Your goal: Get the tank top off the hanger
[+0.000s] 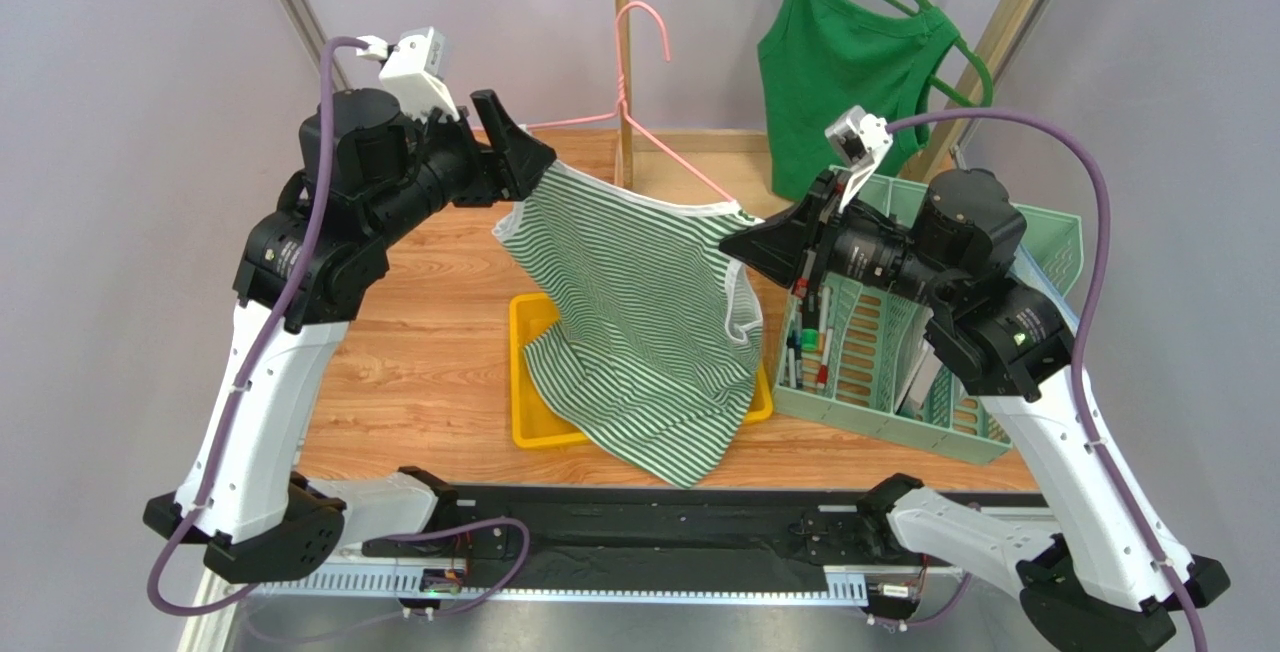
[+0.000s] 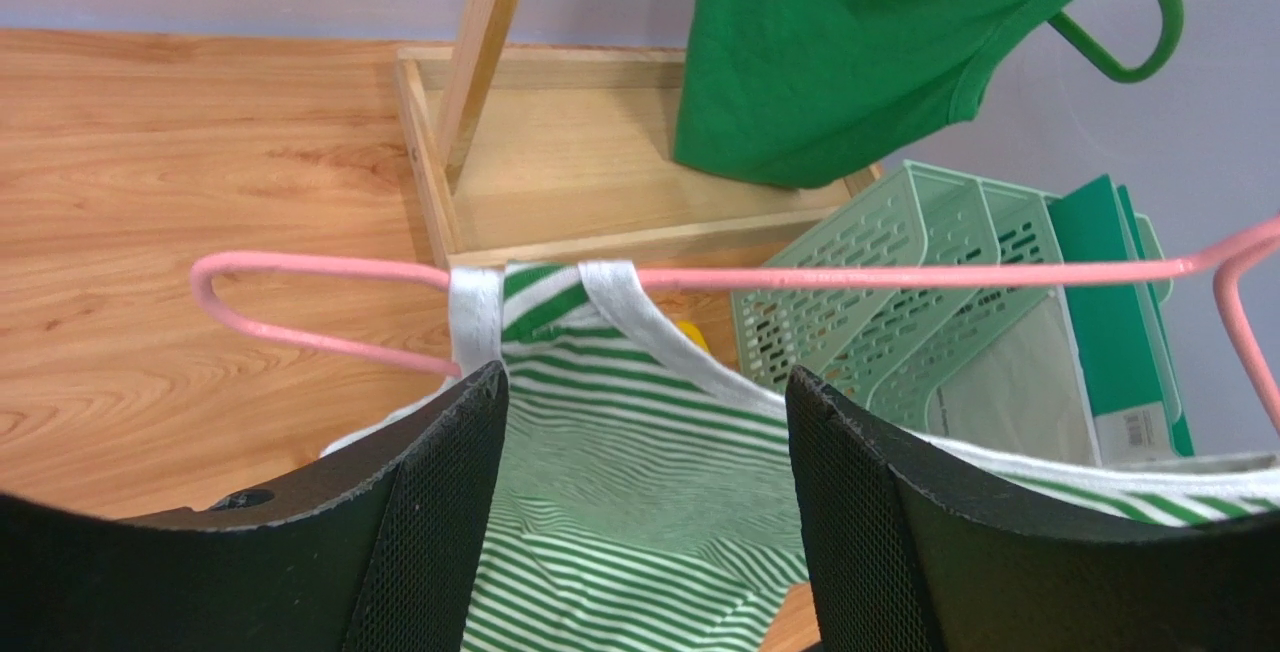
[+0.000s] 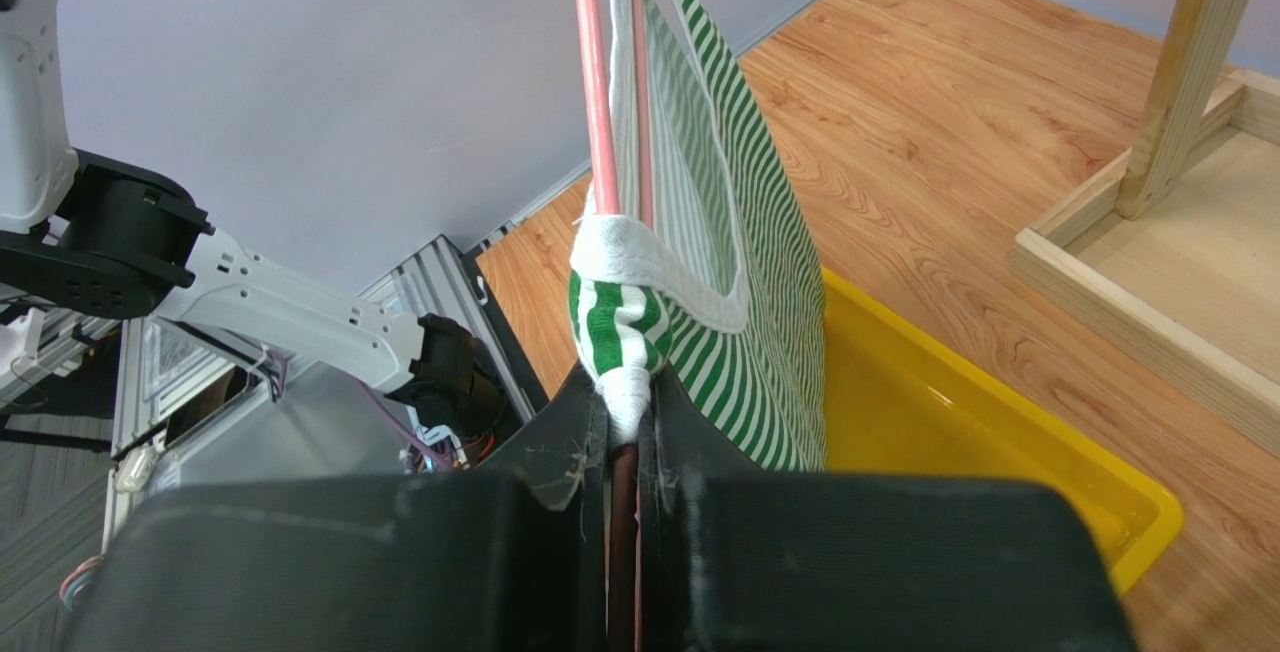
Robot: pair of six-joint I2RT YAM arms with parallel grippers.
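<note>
A green-and-white striped tank top [image 1: 646, 322] hangs tilted on a pink wire hanger [image 1: 646, 75] over the table. My right gripper [image 1: 751, 240] is shut on the hanger's right end, with the white strap hem bunched at its fingertips; the right wrist view shows the gripper [image 3: 628, 412], the hanger [image 3: 591, 82] and the top [image 3: 751, 262]. My left gripper [image 1: 519, 157] is open at the left shoulder. In the left wrist view it [image 2: 646, 397] straddles the striped cloth [image 2: 631, 472] just below the hanger bar [image 2: 902, 276], and the left strap [image 2: 475, 315] loops over that bar.
A yellow tray [image 1: 529, 367] lies under the top. A mint green basket [image 1: 902, 367] with pens and papers stands at the right. A plain green tank top on a green hanger [image 1: 842, 67] hangs at the back beside a wooden stand [image 1: 621, 37].
</note>
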